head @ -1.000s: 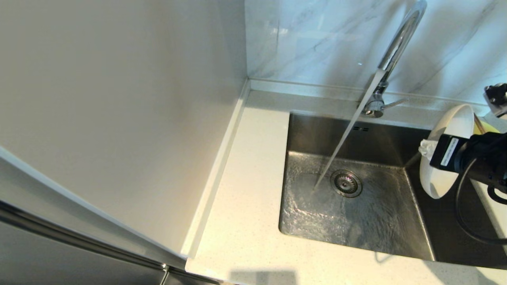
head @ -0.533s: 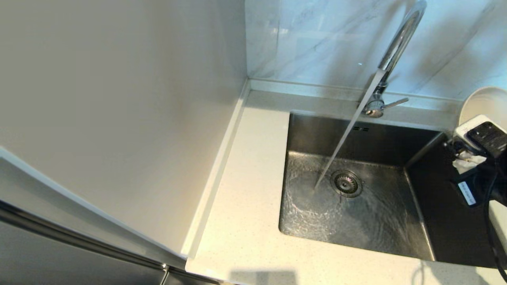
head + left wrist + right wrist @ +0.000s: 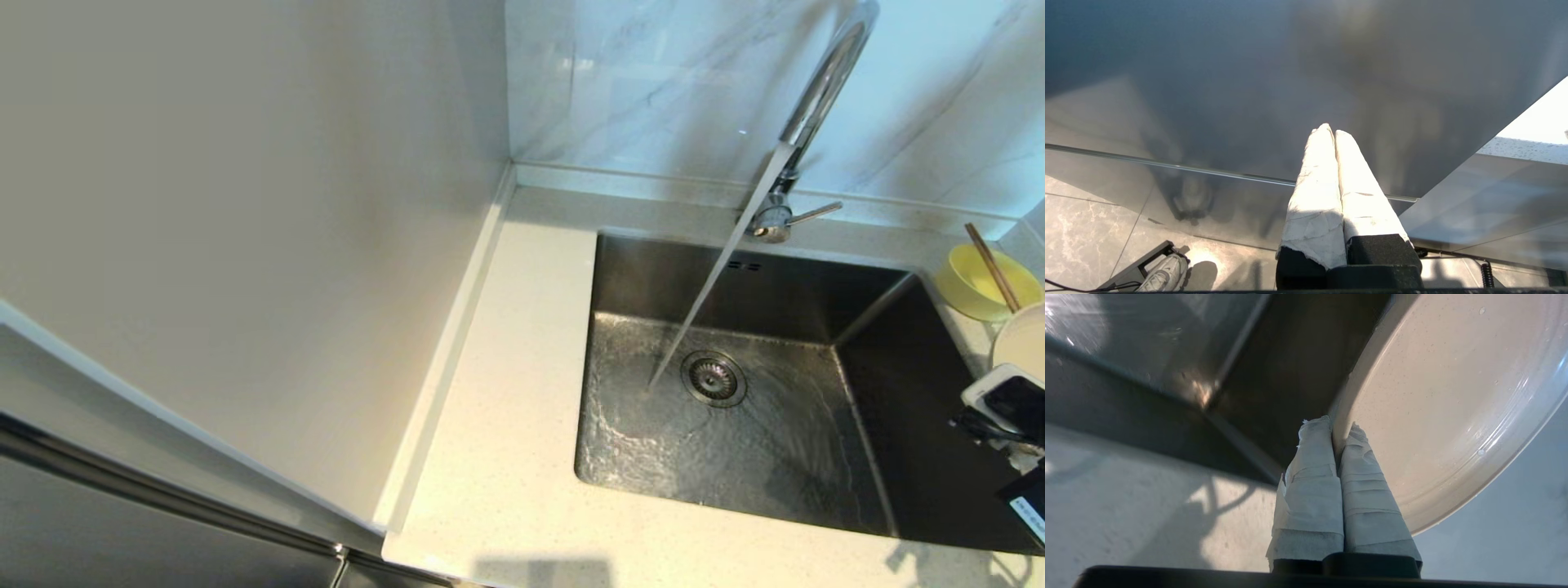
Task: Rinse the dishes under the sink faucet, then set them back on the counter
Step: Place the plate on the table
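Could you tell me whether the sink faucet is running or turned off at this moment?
Running. A stream falls from the sink faucet into the sink, landing beside the drain strainer, and the basin floor ripples with water.

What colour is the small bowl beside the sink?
Pale yellow bowl; the head view shows it best.

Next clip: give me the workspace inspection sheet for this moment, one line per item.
Surface: speckled counter around the sink; water pooled on the basin floor.
Job's things: faucet running a stream toward the drain; yellow bowl on the counter right of the sink, chopsticks lying across it; white plate held over the counter's right edge.
Clutter: nothing seen.
Grippers: right gripper, jaws shut on the plate's rim; left gripper parked higher than the counter, out past its edge, jaws shut, empty.
Cables: nothing seen in the work area.
Surroundings: marble wall panel behind, plain cabinet side at left.
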Tool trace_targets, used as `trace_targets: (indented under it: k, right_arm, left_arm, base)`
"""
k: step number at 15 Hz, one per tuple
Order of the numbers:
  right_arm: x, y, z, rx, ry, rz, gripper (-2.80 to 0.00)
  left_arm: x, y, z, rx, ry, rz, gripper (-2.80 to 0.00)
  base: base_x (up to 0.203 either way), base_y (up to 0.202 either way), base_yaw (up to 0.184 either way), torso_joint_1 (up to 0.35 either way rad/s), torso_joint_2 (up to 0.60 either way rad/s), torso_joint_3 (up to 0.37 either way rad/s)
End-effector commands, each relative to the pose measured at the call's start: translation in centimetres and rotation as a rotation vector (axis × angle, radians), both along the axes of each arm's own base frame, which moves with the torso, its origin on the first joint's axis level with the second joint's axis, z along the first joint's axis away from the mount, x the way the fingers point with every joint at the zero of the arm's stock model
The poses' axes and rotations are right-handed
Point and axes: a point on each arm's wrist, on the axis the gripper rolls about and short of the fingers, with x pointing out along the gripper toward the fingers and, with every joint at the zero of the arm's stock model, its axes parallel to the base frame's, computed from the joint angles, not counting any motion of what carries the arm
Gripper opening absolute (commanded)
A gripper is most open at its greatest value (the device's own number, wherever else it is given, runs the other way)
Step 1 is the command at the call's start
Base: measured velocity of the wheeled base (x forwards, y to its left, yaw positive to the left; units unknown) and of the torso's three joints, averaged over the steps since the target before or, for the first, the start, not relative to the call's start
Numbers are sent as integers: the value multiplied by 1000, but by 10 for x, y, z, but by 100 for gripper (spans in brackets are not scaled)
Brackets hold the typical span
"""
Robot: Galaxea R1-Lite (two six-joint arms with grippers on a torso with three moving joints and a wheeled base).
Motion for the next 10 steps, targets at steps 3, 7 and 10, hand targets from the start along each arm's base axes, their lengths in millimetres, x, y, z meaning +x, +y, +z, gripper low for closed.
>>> trace_targets:
  k: [3, 7, 10]
  right_arm:
    - [1, -18, -18, 15, 128, -101, -280]
    - [7, -37, -33, 67, 217, -186, -280]
    - [11, -48, -44, 126, 259, -222, -280]
  left_arm:
    - [0, 0, 0, 0, 0, 0, -280]
    - [0, 0, 0, 0, 0, 0, -280]
    - [0, 0, 0, 0, 0, 0, -280]
  base:
    - [0, 0, 0, 0, 0, 0]
    - [0, 0, 0, 0, 0, 0]
    - [0, 0, 0, 0, 0, 0]
